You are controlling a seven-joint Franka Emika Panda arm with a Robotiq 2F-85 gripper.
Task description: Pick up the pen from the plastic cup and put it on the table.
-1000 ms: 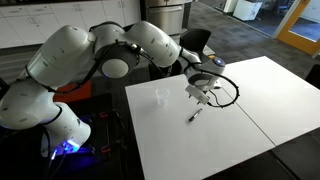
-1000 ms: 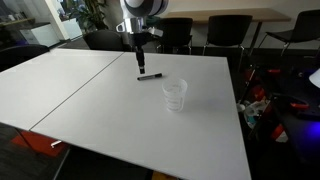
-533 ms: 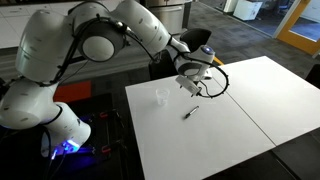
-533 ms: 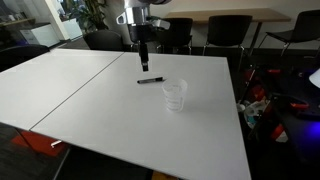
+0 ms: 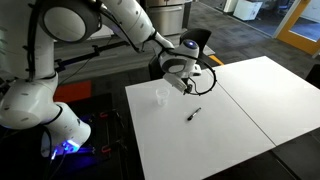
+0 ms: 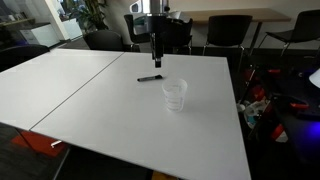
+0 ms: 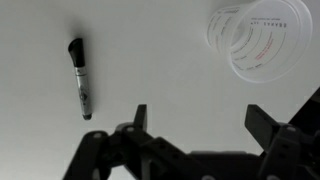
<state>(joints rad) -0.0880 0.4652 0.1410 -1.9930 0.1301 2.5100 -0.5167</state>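
Across most of both exterior views: white table (image 5: 255,95) (image 6: 120,115), split into two panels by a thin seam (image 5: 245,112) (image 6: 75,92). Also filling the wrist view as a plain white ground (image 7: 150,50).

Arching in from the upper left of an exterior view: white robot arm (image 5: 70,25), reaching over the table's far edge toward frame centre.

At the arm's end, hanging above the tabletop: gripper (image 5: 181,87) (image 6: 157,60), pointed downward near top centre in an exterior view. Seemingly clear of the surface, though hard to judge at this size. Along the bottom of the wrist view: gripper (image 7: 200,125) with its two dark fingers (image 7: 140,115) spread wide apart and nothing held between them.

Standing upright on the table, near the centre in an exterior view: clear plastic cup (image 5: 160,97) (image 6: 175,95). From above, in the upper right corner of the wrist view: cup (image 7: 262,45) with faint reddish markings on its wall.

Lying flat on the table, outside the cup and not touching it: dark pen (image 5: 194,114) (image 6: 151,78). Lower right of the cup in one exterior frame, upper left of it in another. In the wrist view's upper left: pen (image 7: 80,78), running nearly top to bottom, well apart from the fingers.
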